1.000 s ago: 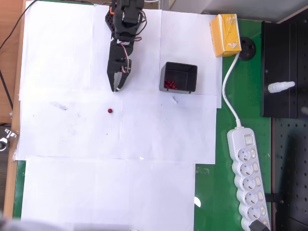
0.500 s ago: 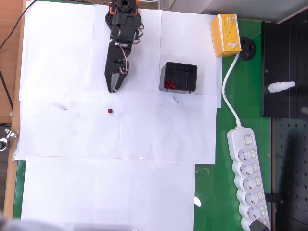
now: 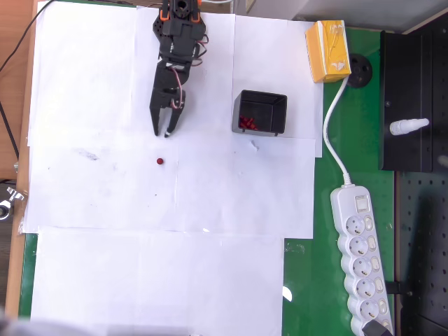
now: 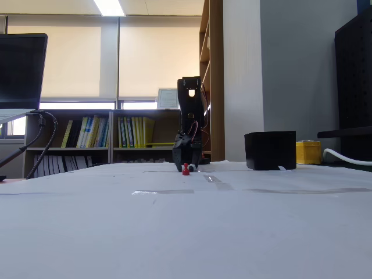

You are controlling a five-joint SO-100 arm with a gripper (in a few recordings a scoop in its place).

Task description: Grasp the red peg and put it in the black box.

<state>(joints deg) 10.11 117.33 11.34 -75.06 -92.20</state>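
- One red peg (image 3: 160, 162) lies loose on the white paper (image 3: 105, 196) left of the overhead frame's centre; in the fixed view it stands at mid-frame (image 4: 185, 170) in front of the arm.
- Pointing down-frame in the overhead view, the tool (image 3: 163, 131) sits just above the peg and apart from it, its two fingers parted by a narrow gap with nothing between them.
- Low over the tabletop (image 4: 174, 232) in the fixed view, the tool (image 4: 187, 165) hangs directly behind the peg.
- Right of the tool in the overhead view stands the black box (image 3: 260, 113), well apart from the loose peg, with several red pegs (image 3: 246, 124) lying in its lower left corner.
- Further right in that view are a yellow carton (image 3: 327, 50) at the upper edge and a white power strip (image 3: 362, 257) on green matting at the lower right.
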